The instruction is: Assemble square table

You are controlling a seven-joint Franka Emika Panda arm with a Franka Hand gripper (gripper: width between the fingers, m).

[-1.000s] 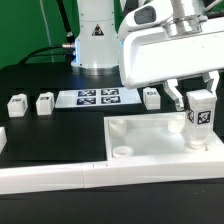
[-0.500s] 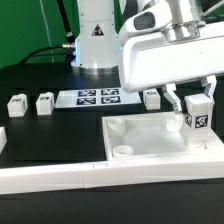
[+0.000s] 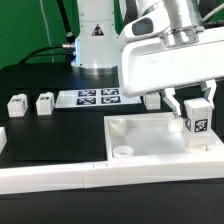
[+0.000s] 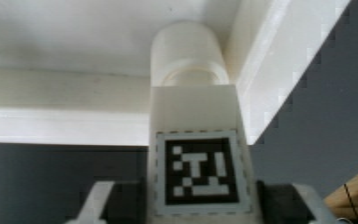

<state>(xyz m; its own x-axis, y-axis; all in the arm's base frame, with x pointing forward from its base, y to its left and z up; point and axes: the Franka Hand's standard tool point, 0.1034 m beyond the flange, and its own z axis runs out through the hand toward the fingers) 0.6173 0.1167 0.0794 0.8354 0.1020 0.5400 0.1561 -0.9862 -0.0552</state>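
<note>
The gripper [image 3: 197, 106] clamps a leg [image 3: 199, 122] over the tabletop [image 3: 135, 128], at its four o'clock corner in the exterior view; it should descend straight, with the leg upright.

Matte black tabletop [image 3: 50, 135] carries a white plastic square slab with raised rim [image 3: 112, 135] toward the exterior view's right. Long white bar-shaped border wall [image 3: 60, 176] lies along the front, just before the slab. Farther back: flat marker board [image 3: 98, 97], two small white tagged legs [image 3: 17, 104] [image 3: 45, 102] at its left, third white leg [image 3: 152, 99] at its right, partly hidden.

The leg [image 3: 199, 117] and square slab [image 3: 150, 141] look smooth white plastic; the bench [image 3: 50, 136], matt black.
</note>
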